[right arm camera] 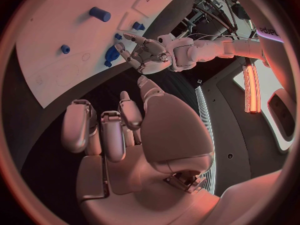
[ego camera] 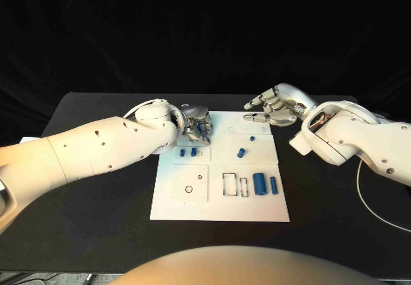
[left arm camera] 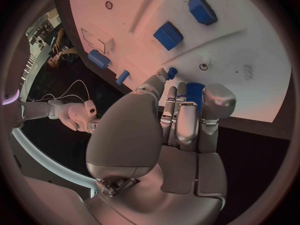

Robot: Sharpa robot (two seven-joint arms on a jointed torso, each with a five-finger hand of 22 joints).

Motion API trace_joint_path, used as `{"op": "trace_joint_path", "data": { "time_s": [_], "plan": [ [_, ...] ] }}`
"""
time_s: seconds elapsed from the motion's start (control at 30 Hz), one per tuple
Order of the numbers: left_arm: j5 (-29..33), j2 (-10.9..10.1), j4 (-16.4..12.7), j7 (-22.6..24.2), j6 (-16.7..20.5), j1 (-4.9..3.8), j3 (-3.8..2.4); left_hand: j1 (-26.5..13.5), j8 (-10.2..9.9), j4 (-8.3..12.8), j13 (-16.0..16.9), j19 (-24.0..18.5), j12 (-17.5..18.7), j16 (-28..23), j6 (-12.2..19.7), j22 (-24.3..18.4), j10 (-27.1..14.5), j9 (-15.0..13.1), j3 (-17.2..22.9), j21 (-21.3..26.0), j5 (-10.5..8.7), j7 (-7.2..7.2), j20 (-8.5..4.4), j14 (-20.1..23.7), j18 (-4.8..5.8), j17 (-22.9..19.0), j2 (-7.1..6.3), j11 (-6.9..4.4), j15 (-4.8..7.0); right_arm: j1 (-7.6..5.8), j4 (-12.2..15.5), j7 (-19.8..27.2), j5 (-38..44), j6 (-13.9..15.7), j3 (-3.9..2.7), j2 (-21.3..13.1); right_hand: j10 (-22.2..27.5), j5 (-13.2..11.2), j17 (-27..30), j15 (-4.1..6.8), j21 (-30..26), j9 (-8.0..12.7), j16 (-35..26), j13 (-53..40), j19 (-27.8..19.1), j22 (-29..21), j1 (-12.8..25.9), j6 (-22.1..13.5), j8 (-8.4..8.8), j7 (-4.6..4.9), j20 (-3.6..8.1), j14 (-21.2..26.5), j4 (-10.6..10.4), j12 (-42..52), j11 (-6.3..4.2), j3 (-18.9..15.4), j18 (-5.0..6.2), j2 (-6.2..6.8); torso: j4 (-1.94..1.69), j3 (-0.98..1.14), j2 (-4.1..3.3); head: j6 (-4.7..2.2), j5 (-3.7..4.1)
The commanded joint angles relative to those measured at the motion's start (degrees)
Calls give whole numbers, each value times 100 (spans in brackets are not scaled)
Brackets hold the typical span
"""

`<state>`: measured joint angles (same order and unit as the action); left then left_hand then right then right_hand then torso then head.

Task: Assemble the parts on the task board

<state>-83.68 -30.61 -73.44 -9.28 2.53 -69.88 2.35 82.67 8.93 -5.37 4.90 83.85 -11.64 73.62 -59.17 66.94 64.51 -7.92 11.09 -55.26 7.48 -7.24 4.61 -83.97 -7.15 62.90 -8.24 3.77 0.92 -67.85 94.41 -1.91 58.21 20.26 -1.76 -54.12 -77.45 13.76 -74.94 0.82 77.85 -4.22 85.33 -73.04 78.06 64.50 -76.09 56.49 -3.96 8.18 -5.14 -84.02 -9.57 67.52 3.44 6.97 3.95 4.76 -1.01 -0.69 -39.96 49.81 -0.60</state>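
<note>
The white task board [ego camera: 221, 202] lies in the middle of the black table. My left hand [ego camera: 195, 127] hovers over its far left corner and pinches a blue part [left arm camera: 195, 91] between thumb and fingers; the right wrist view shows that blue part [right arm camera: 112, 54] in the left hand [right arm camera: 147, 52] too. My right hand [ego camera: 275, 105] hangs over the board's far right corner, fingers loosely bent, with nothing in them. Two small blue pegs [ego camera: 188, 152] stand just near of the left hand. A blue cylinder [ego camera: 242, 152] and a small peg [ego camera: 253, 139] sit mid-board.
Two blue cylinders [ego camera: 266, 183] lie at the board's right side beside a rectangular outline [ego camera: 230, 184]. A small ring mark [ego camera: 188, 189] is on the near left panel. Black table shows left and right of the board, crossed by my white forearms.
</note>
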Motion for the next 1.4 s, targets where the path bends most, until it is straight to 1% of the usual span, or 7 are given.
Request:
{"op": "trace_joint_path", "data": {
  "time_s": [0.03, 0.37, 0.5, 0.93, 1.1, 1.27, 1.4],
  "plan": [
    [-58, 14, -27, -1, -99, 3, -4, 8, -45, -12, -13, 216, 46, -10, -63, 63, 70, 15, 48, -89, 20, -6, -40, -149, 112, -13, 67, 6, 31, 3, 6, 52, 14, -40, -1, 5, -29, 25, -748, 25, -19, -10, -18, -1, -2, -2, 17, 43, -17, 11, 17, -429, -18, 10, -19, -21, 105, -37, -1, -3, 0, 3, 6],
    [-66, 71, 20, 14, -93, 24, -3, 197, -99, 76, -73, 234, 194, 22, -229, 251, 307, 75, 352, -330, 32, 23, -72, -152, 149, -78, 156, -35, 67, 3, 11, 51, 15, -47, -1, 8, -32, 27, -750, 25, -22, -10, -17, -6, -5, -7, 13, 44, -17, 11, 17, -430, -17, 17, -19, -21, 106, -41, 5, -3, -2, 6, 12],
    [-88, 105, 70, -17, -139, 46, -3, 197, -134, 101, -90, 226, 273, 36, -280, 271, 384, 105, 485, -339, 29, 27, -78, -149, 150, -108, 135, -42, 70, 3, 14, 50, 15, -51, -1, 9, -32, 27, -750, 25, -22, -10, -17, -6, -5, -7, 13, 44, -17, 11, 17, -430, -17, 17, -19, -21, 106, -41, 2, -2, -2, 13, 24],
    [-109, 142, 187, -217, -480, 59, -3, 136, -192, 111, -101, 212, 375, 44, -292, 268, 417, 144, 590, -311, 19, 20, -81, -142, 144, -154, 69, -33, 66, 3, 17, 48, 16, -58, -1, 4, -38, 30, -753, 26, -21, -10, -16, -12, -2, -4, 5, 48, -19, 10, 18, -431, -16, 26, -20, -19, 105, -48, -3, -1, 3, 19, 34],
    [-109, 169, 210, -205, -483, 61, -3, 131, -196, 111, -101, 211, 381, 45, -293, 268, 420, 147, 598, -308, 18, 20, -80, -141, 144, -156, 67, -33, 66, 3, 17, 50, 16, -59, -1, 8, -38, 30, -753, 26, -21, -10, -16, -12, -2, -4, 5, 48, -19, 10, 18, -431, -16, 26, -20, -19, 105, -48, -3, -4, 1, 19, 40],
    [-86, 206, 236, -116, -429, 74, -2, 120, -216, 155, -83, 213, 431, 80, -395, 347, 572, 171, 775, -403, 15, 45, -89, -141, 157, -173, 84, -64, 90, 3, 21, 49, 16, -62, -1, 9, -38, 30, -753, 26, -21, -10, -16, -12, -2, -4, 5, 48, -19, 10, 18, -431, -16, 26, -20, -19, 105, -48, 0, 2, 3, 19, 37],
    [-75, 223, 241, -50, -357, 88, -1, 109, -218, 195, -73, 209, 460, 100, -477, 373, 668, 181, 884, -424, -5, 61, -101, -140, 157, -185, 98, -86, 107, 3, 23, 50, 16, -64, -1, 9, -38, 30, -753, 26, -21, -10, -16, -12, -2, -4, 5, 48, -19, 10, 18, -431, -16, 26, -20, -19, 105, -48, -1, -1, 2, 19, 37]
  ]
}}
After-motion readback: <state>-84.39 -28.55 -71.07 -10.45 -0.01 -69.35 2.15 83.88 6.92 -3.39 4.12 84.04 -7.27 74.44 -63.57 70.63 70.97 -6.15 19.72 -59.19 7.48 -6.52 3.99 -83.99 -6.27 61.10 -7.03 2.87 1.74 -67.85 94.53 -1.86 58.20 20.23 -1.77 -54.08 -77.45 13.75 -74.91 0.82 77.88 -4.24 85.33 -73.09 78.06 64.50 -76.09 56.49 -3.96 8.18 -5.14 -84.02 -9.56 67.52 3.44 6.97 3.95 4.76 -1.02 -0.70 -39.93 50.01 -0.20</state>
